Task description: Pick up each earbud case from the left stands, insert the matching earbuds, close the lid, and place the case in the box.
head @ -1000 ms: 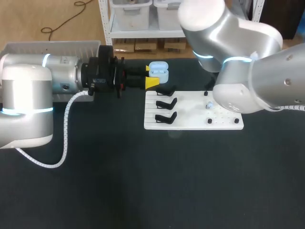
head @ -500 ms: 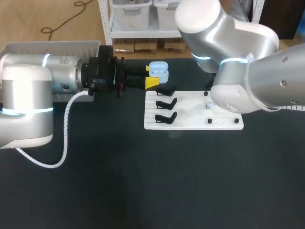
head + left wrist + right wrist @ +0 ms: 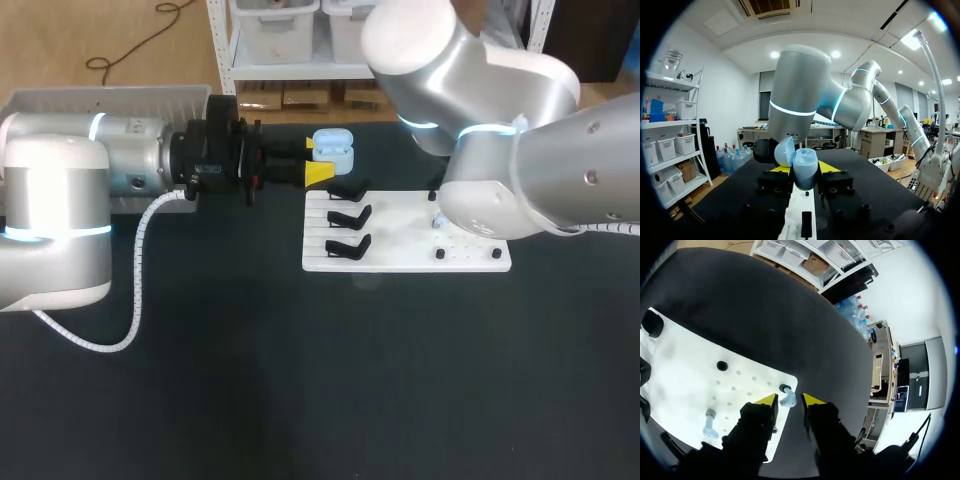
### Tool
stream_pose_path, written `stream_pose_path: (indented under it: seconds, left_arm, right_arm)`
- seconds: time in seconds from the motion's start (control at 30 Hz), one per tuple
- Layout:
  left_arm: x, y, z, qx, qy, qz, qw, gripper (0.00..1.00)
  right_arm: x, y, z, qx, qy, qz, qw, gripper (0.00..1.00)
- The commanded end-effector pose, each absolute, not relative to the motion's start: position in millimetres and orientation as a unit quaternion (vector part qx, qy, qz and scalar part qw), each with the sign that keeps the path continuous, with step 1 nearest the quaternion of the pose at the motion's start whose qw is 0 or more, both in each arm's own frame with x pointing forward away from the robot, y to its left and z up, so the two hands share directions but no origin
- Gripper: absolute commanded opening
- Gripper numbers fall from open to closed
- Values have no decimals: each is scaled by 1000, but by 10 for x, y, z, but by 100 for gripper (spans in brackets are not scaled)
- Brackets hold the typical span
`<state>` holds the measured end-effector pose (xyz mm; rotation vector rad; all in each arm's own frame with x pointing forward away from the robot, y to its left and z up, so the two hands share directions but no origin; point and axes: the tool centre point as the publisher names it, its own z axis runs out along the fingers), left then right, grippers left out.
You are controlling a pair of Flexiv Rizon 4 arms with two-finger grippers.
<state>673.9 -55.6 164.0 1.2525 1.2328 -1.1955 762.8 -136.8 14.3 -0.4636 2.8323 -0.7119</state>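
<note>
Left wrist view: the earbud case (image 3: 804, 169) sits between the yellow tips of the left gripper (image 3: 801, 169), which is clamped on it from both sides, with the lid (image 3: 784, 151) swung open and the cavity facing upward. In the head view the case is held above the desk (image 3: 300, 380), just beyond the far left corner of the white board (image 3: 400, 245) and clear of the black stands (image 3: 348, 215). In the right wrist view the right gripper (image 3: 790, 400) is spread, its fingers flanking an upright pale blue earbud (image 3: 786, 399) on a peg at the board's corner; no contact is visible. A second earbud (image 3: 708, 423) stands further in on the board. The step in hand appears to be the pick of the first earbud. To do it well, centre the earbud in the gap before closing, close on its stem rather than its head, and lift straight off the peg so that the board does not shift. Hold the case level until insertion. Against the frames from a second ago, the right arm (image 3: 520, 170) has shifted slightly toward the left arm; the case and left gripper have not moved.
</note>
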Motion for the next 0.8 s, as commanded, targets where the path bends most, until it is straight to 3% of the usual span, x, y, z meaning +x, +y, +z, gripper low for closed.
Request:
stream_pose_path:
  seconds: [0.03, 0.6, 0.8]
  left_arm:
    - [6737, -556, 1629, 514, 506, -491, 489, 0]
    - [6737, -556, 1629, 514, 506, -491, 489, 0]
    - [6737, -556, 1629, 514, 506, -491, 489, 0]
  right_arm:
    - [7606, -1371, 143, -155, 953, -242, 95, 27]
    - [7603, -1390, 125, -151, 954, -240, 94, 25]
    - [7600, -1393, 122, -150, 955, -240, 93, 13]
